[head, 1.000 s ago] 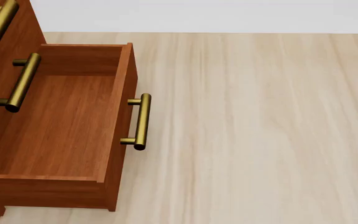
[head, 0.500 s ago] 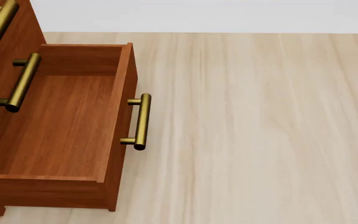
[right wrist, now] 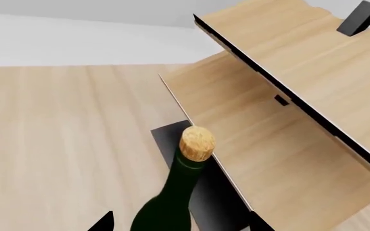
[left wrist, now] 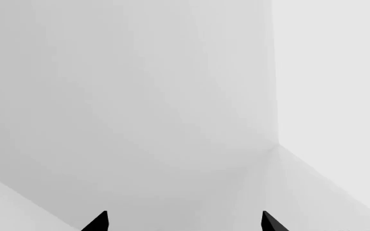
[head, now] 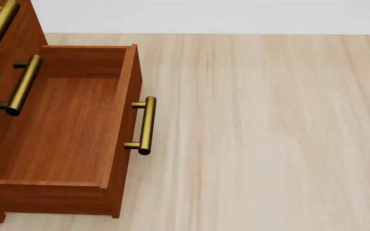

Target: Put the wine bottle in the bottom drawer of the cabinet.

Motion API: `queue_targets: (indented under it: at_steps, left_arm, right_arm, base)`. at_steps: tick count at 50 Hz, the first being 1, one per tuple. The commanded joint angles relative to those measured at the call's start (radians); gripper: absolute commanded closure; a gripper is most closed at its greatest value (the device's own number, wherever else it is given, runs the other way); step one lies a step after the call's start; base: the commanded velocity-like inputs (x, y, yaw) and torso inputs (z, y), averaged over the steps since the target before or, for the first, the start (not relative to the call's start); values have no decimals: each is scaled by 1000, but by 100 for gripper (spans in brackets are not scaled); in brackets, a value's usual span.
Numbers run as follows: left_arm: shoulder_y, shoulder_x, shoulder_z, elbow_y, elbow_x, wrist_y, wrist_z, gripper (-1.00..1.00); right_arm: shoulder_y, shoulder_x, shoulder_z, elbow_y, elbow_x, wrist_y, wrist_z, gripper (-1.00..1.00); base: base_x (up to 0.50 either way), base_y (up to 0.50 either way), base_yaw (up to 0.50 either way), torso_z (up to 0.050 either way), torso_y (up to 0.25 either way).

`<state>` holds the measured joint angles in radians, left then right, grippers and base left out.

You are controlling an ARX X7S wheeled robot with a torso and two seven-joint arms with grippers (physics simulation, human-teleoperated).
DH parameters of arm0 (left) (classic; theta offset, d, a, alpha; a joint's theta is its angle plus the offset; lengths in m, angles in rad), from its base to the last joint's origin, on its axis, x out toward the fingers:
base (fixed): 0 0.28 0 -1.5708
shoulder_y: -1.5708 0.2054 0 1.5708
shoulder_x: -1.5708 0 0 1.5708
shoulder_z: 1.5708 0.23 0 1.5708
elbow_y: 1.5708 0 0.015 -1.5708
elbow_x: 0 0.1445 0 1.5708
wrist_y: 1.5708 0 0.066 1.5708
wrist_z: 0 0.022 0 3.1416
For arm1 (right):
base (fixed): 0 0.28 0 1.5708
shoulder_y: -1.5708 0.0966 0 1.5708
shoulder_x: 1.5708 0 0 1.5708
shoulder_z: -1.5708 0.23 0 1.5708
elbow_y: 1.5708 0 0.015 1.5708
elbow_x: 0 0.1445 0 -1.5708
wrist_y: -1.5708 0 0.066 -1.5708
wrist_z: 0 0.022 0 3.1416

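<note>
In front of me a pale wood tabletop (head: 262,134); plain grey-white wall (head: 204,14) behind.

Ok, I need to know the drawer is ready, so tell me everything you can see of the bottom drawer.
The bottom drawer is a reddish-brown wooden box, pulled well out of the cabinet over the pale wood tabletop. Its inside looks bare. A brass bar handle on two posts sits on its front. Neither claw touches it.

From my head camera the cabinet (head: 5,29) sits at my left, its bottom drawer (head: 63,130) pulled out over the tabletop (head: 256,134); off by my right wrist, the wine bottle (right wrist: 172,192) stands just beside a light-wood rack (right wrist: 281,120), on that same tabletop.
</note>
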<state>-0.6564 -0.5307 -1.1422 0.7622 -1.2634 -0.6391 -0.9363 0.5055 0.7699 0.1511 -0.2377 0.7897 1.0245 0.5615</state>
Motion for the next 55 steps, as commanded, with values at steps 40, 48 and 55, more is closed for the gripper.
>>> queue_targets:
  at_steps: [40, 48, 55]
  left_arm:
    - [8, -7, 16, 3, 9, 9, 3, -100]
    - [10, -7, 16, 3, 3, 12, 5, -100]
    - [11, -8, 18, 4, 0, 12, 3, -100]
  right_arm:
    - [160, -34, -176, 311, -146, -117, -88, -100]
    - [173, -37, -187, 335, -157, -122, -91, -100]
    - [182, -45, -201, 370, -171, -140, -101, -100]
  base:
    - [0, 0, 0, 0, 0]
    - [0, 0, 0, 0, 0]
    - [0, 0, 0, 0, 0]
